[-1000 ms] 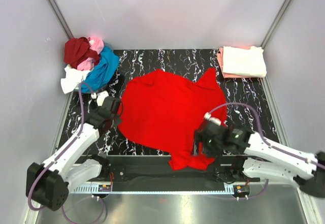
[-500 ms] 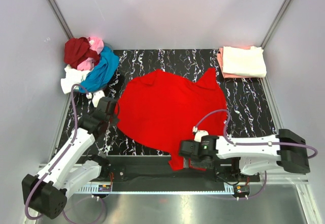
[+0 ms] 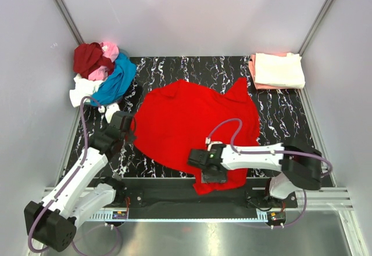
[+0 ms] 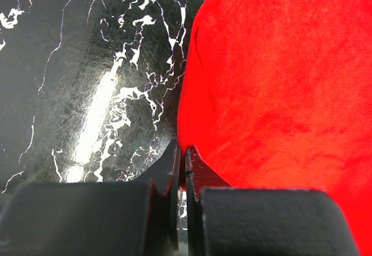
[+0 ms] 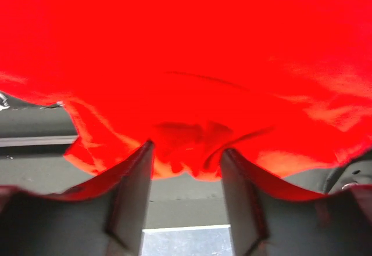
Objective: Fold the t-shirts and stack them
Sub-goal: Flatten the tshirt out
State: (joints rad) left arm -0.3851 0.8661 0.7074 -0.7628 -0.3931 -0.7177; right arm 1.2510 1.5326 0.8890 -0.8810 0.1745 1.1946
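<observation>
Black white-veined desk (image 3: pixel 279 114), grey walls (image 3: pixel 192 12) around. On it the bright red t-shirt (image 3: pixel 192 122) is spread mid-desk, near hem hanging off the front edge. Only the wrist views show the left claw (image 4: pixel 181 151) pressed closed at the shirt's left edge, pinch unclear, and the right claw (image 5: pixel 186 150) open, hem bunched between.

— What surrounds you there?
— You have a black tabletop (image 3: pixel 279 122) veined with white, pale grey walls (image 3: pixel 192 12) on three sides, and slanting metal posts (image 3: pixel 63 11) at the far corners.
— And your light?
— You get a bright glare streak (image 4: pixel 99 114) on the glossy top. A brushed metal sheet (image 3: pixel 192 238) runs along your near edge.
</observation>
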